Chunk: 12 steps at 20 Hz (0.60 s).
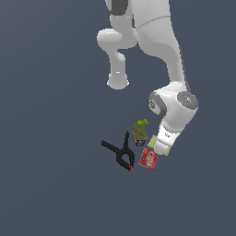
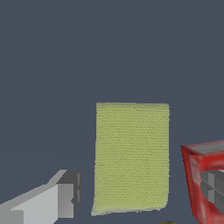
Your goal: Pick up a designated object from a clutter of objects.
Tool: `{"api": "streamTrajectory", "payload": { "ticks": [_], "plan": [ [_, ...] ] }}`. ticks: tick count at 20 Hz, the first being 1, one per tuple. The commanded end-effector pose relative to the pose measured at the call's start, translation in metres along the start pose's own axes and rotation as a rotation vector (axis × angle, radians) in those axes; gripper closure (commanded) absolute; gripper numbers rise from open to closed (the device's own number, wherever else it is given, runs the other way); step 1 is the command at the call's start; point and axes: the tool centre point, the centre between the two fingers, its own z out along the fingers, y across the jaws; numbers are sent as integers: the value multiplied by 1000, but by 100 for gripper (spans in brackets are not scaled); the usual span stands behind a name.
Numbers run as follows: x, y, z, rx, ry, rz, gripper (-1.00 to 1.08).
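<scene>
Status: grasp not yet made. The flat pale yellow-green rectangular pad w/ finely textured surface (image 2: 131,158) lies flat on the dark grey-blue floor (image 2: 65,65), seen in the wrist view between the two fingers, untouched on both sides. The gripper (image 2: 140,192) is spread wide: one pale grey finger (image 2: 48,202) sits apart from one long edge of the pad, the other dark grey finger (image 2: 214,187) is well off the opposite edge and shows in front of the flat red packet w/ white lettering (image 1: 149,159). In the exterior view the white arm's hand is low over the pile and covers only part of the pad; yellow-green parts show beside the hand. Judged: approach approx. done, alignment looks fair; closing, lift and carry-off all remain. Surroundings: red packet lies just beside the pad, on the far-finger side. Judged risk: that finger may land on or nudge the packet when it descends or closes. Olive-green and yellow can (image 1: 140,131) stands near, toward the exterior view's left of the hand; black spring clamp w/ orange tip (image 1: 122,153) further left, apart from the pad, no obstruction expected.
</scene>
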Motion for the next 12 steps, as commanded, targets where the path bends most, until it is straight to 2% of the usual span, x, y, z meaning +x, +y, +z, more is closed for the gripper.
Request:
{"api": "streamTrajectory", "payload": {
  "ticks": [1,12],
  "plan": [
    [0,-1,7,1,0,-1,-92],
    [0,-1,47,0,1,-5,-92]
  ]
}}
